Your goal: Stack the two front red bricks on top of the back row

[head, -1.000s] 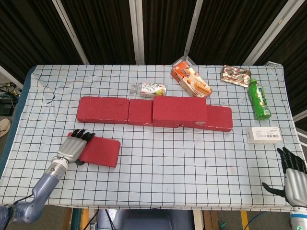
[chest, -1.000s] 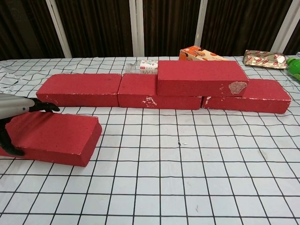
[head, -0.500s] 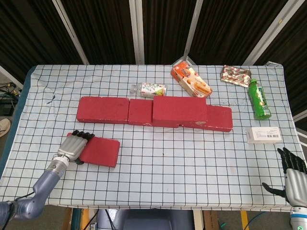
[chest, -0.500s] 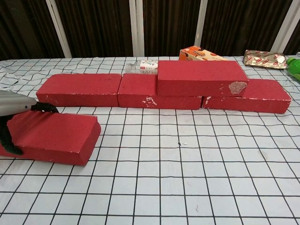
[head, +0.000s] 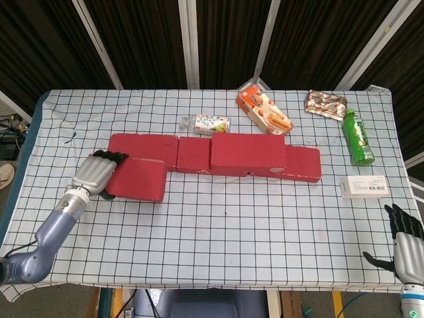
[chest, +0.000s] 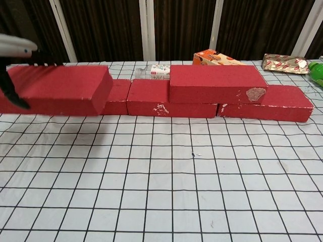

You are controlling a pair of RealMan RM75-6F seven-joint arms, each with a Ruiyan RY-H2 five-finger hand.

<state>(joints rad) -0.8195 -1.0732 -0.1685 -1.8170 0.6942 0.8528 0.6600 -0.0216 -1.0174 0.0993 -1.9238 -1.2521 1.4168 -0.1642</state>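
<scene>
Near the table's [head: 218, 218] left edge, your left hand [head: 95, 175] grips the second brick [head: 136, 179] aloft; one brick [head: 248, 151] already stacked.

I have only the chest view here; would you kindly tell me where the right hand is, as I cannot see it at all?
Observer: The right hand is at the near right corner of the table, fingers spread, holding nothing.
Operator: Thank you. Is anything lying close to it?
Observer: A white box lies flat just beyond it, near the table's right edge.
Operator: And how does the left hand hold the brick?
Observer: The left hand grips the left end of the red brick, with its fingers over the top. From above, that brick overlaps the front edge of the back row's left brick.
</scene>
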